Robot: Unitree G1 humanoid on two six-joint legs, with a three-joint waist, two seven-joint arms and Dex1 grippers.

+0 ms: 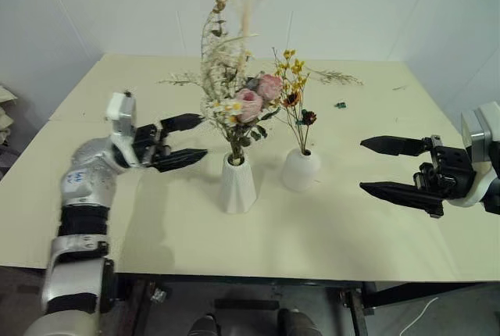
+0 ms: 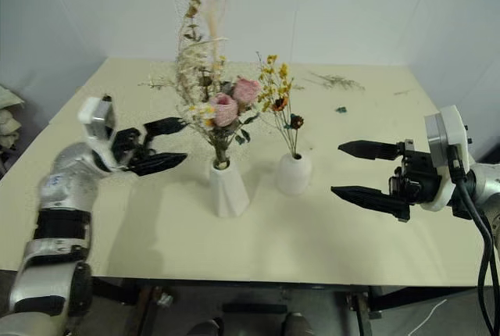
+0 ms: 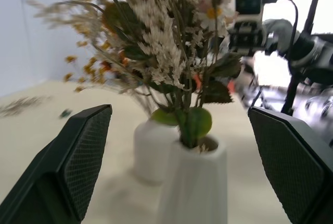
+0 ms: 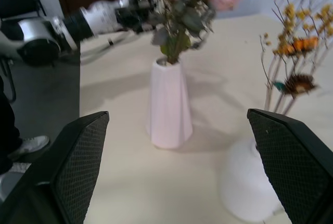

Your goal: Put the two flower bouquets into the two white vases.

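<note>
Both bouquets in their vases — my claws empty on either side.

My right gripper (image 1: pixel 394 166) reaches in level from the right, fingers wide apart, touching nothing; my left gripper (image 1: pixel 181 141) points across from the left, jaws spread, just short of the larger bouquet (image 1: pixel 234 94). That bunch stands upright in the tall faceted vase (image 1: pixel 237 184); beside it, slightly farther back, the rounded vase (image 1: pixel 300 169) holds the yellow-orange spray (image 1: pixel 292 90).

You have the big bouquet (image 1: pixel 234 86) in the tall vase (image 1: pixel 237 184), left of the spray (image 1: pixel 294 94) in the round vase (image 1: pixel 301 169).
</note>
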